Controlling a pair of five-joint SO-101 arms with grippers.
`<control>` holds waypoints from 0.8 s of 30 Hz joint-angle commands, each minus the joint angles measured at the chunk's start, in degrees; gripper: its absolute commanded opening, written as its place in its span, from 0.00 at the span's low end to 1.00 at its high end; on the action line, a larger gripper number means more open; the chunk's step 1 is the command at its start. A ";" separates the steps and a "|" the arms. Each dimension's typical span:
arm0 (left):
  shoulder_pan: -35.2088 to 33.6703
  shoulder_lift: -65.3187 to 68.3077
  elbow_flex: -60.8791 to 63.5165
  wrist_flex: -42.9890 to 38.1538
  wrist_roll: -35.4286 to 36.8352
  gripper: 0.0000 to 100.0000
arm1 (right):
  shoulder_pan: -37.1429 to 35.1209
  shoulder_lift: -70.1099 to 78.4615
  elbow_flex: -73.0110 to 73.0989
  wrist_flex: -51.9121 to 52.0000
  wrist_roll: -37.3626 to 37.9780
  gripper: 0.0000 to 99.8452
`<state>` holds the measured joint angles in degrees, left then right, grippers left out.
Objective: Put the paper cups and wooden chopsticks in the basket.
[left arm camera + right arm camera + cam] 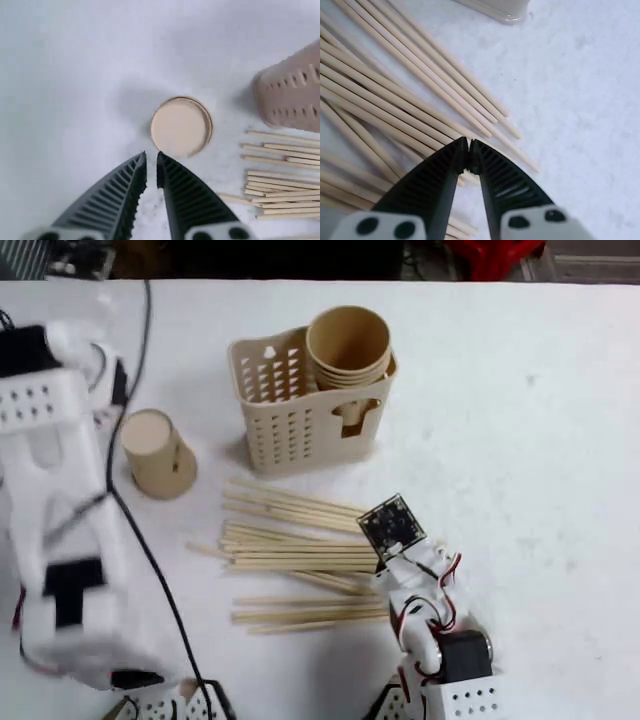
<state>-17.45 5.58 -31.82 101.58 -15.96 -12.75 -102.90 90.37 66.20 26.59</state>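
A beige slotted basket (300, 415) stands at the middle back, with a stack of paper cups (348, 343) in its right end. One more paper cup (157, 453) stands upside down to the left of the basket; its base (181, 126) lies just beyond my left gripper (151, 161), which is shut and empty. Several wooden chopsticks (300, 550) lie loose in front of the basket. My right gripper (469, 148) hangs shut right over the chopsticks (395, 95), with nothing seen between its fingers. The right arm (430, 625) stands at the pile's right end.
The white left arm (50, 520) takes up the table's left side, and a black cable (150, 540) runs beside it past the upturned cup. A corner of the basket (500, 7) and its wall (295, 95) appear in the wrist views. Bare table lies to the right.
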 commanded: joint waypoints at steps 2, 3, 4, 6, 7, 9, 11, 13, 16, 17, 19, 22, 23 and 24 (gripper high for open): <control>4.26 -22.20 23.82 -12.92 -0.88 0.06 | 0.04 -0.40 -0.18 -1.19 0.62 0.02; 4.35 -23.96 28.57 -16.18 -0.88 0.06 | 0.04 -0.40 -0.18 -1.19 0.62 0.02; 4.26 -25.19 32.97 -19.52 -0.79 0.06 | 0.04 -0.40 -0.18 -1.19 0.62 0.02; 4.09 -26.42 40.88 -25.32 -0.79 0.06 | 0.04 -0.40 -0.18 -1.19 0.62 0.02; 4.09 -26.51 44.04 -27.87 -0.88 0.06 | 0.04 -0.40 -0.18 -1.19 0.62 0.02; 4.00 -26.51 49.32 -31.82 -1.49 0.06 | 0.04 -0.40 -0.18 -1.19 0.62 0.02; 2.68 -26.51 53.10 -34.64 -3.43 0.06 | 0.04 -0.40 -0.18 -1.19 0.62 0.02; -0.13 -26.51 55.47 -37.45 -4.31 0.06 | 0.04 -0.40 -0.18 -1.19 0.62 0.02; -6.20 -26.42 56.62 -40.70 -4.75 0.06 | 0.04 -0.40 -0.18 -1.19 0.62 0.02; -8.04 -26.42 56.79 -41.14 -6.07 0.06 | 0.04 -0.40 -0.18 -1.19 0.62 0.02; -11.03 -26.33 56.88 -41.23 -9.32 0.06 | 0.04 -0.40 -0.18 -1.19 0.62 0.02; -15.43 -26.33 58.64 -42.37 -12.13 0.06 | 0.04 -0.40 -0.18 -1.19 0.62 0.02; -16.48 -26.42 59.25 -43.34 -12.48 0.06 | 0.04 -0.40 -0.18 -1.19 0.62 0.02; -17.36 -26.51 59.52 -44.31 -12.48 0.06 | 0.04 -0.40 -0.18 -1.19 0.62 0.02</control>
<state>-30.29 -18.42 26.73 60.88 -26.51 -12.84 -102.90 90.37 66.20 26.59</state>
